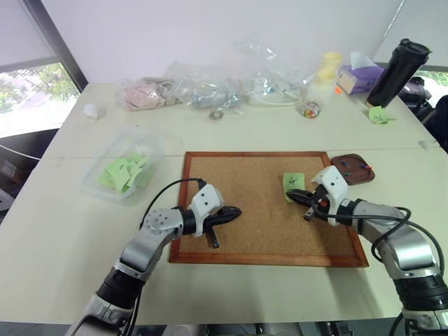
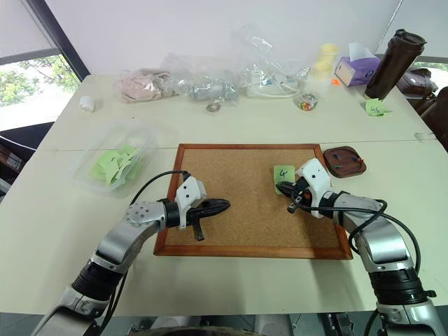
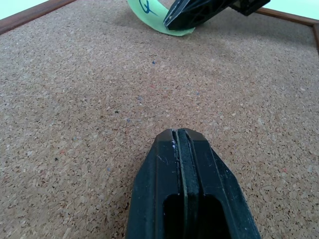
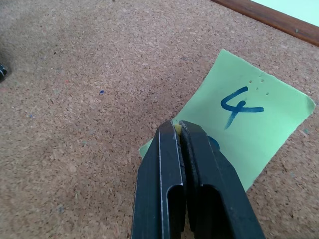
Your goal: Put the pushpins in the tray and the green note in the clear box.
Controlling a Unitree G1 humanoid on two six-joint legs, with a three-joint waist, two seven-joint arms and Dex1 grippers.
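My right gripper [image 4: 177, 130] covers the lower part of the light-green square sticky note [image 4: 239, 129], so the handwritten blue "4" reads clearly while the mark beneath it is reduced to a dark sliver beside my fingers. My right jaws are pressed together at the note's lower edge, and a speck of yellow sits between the tips; I cannot tell whether that is a pushpin head or whether I have pinched the paper itself. The note lies on the large wood-framed cork board [image 1: 266, 210], toward its far right, with a few tiny pin holes near one upper corner. My left gripper [image 3: 178, 134] hovers over bare cork on the left side of the board, jaws together and holding nothing. The small dark-brown rounded-square tray [image 1: 352, 170] sits on the white table [image 1: 63, 231] just past the board's far right corner, and the few coloured pushpins [image 1: 357, 166] in it are too small to count. The shallow transparent plastic box [image 1: 123, 168], left of the board, holds other green notes whose marks I cannot read. Beyond, wrinkly clear plastic bags [image 1: 210, 84] blur whatever is inside them, and the tall dark tumbler [image 1: 397, 72] stands at the far right.
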